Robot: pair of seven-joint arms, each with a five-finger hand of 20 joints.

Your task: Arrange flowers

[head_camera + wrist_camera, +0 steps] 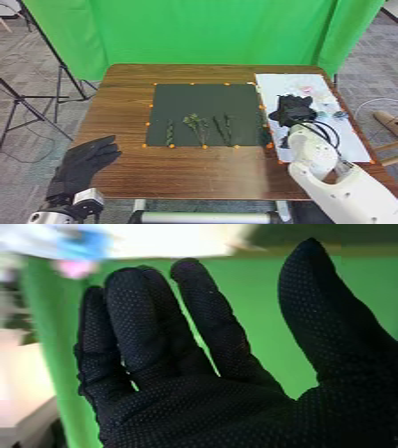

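Observation:
In the head view, my right hand [293, 111] is over the white sheet on the right side of the table, beside the pink flower [306, 89] and some pale and bluish flowers [339, 114]. Green stems [197, 122] lie on the dark mat [204, 97], along its near half. My left hand [84, 161] hangs by the table's left edge with fingers straight, apart from everything. From the right wrist, my right hand [204, 409] has extended fingers and thumb with nothing held between them; a blurred pink flower [75, 269] and a blue one [83, 243] are beyond the fingertips.
The white sheet [275, 82] lies right of the mat on the brown table [195, 172]. Orange markers line the mat's edges. A green curtain [204, 35] hangs behind the table, and black stand legs [60, 75] stand off to the left.

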